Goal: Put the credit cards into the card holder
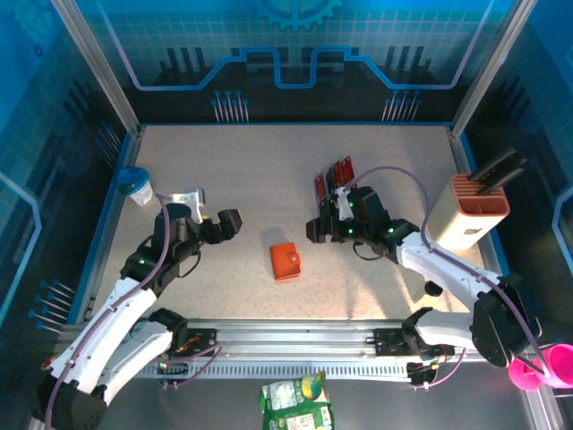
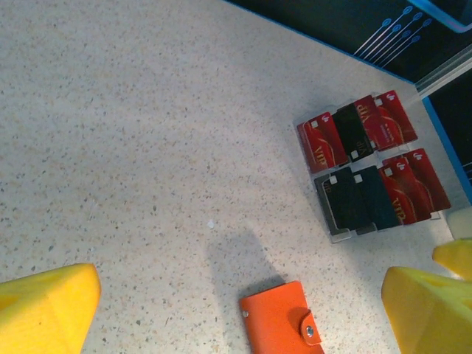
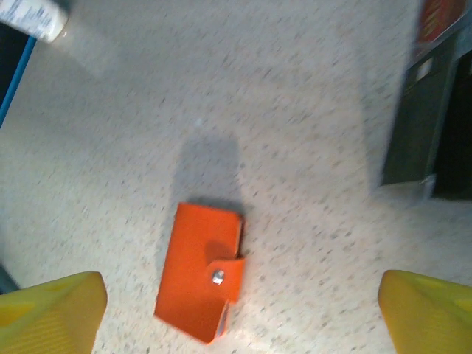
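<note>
The left tool (image 1: 227,222) is hanging spread wide, with the snapped-shut card holder (image 1: 286,262) lying on the counter (image 1: 269,161) at its 4 o'clock. The right tool (image 1: 320,229), also spread and empty, is sitting nearer the credit cards (image 1: 333,182), just at its 12 o'clock.

The small orange-red rectangular snap-button card holder (image 1: 286,262) lies flat on the pale speckled counter (image 1: 251,170), near its middle. Behind it and a little to the right, well apart, the thin red and black credit cards (image 1: 333,182) sit in two overlapping rows, in what seems to be a clear plastic rack. The right pincer (image 1: 320,229) hangs between holder and cards. The left pincer (image 1: 229,222) is to the holder's left. Far right of the holder stands a tall salmon-and-white box (image 1: 466,219). Far to the left and behind is a blue-lidded plastic cup (image 1: 136,186).
</note>
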